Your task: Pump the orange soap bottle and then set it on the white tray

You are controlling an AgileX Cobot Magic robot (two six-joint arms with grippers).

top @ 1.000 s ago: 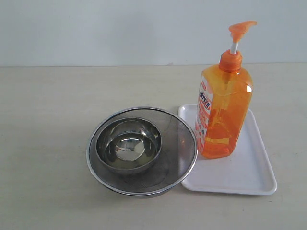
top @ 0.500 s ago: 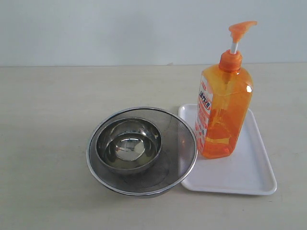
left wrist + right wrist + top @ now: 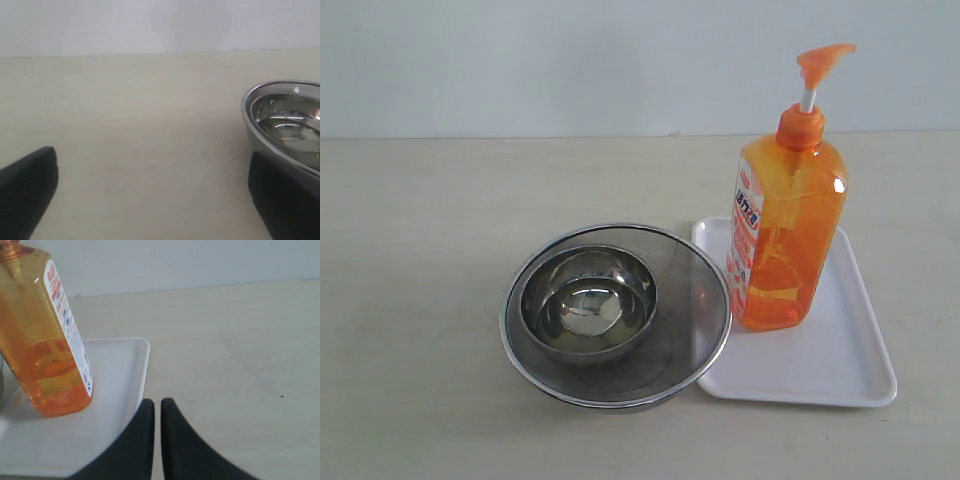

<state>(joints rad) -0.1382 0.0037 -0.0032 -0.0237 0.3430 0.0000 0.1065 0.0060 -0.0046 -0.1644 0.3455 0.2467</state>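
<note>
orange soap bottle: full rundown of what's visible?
The orange soap bottle is tall, translucent orange plastic, rectangular body, partly filled with liquid. Its orange pump head sits raised on a white stem; a white label with red print runs down one side. It stands upright, unheld, base resting on the white tray.

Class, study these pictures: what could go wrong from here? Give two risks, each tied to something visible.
1. The orange soap bottle is tall and narrow, standing near an edge of the white tray; a knock could topple it.
2. The shut right gripper sits close to the tray's rim; moving forward, it might shove the tray against the mesh bowl.
</note>
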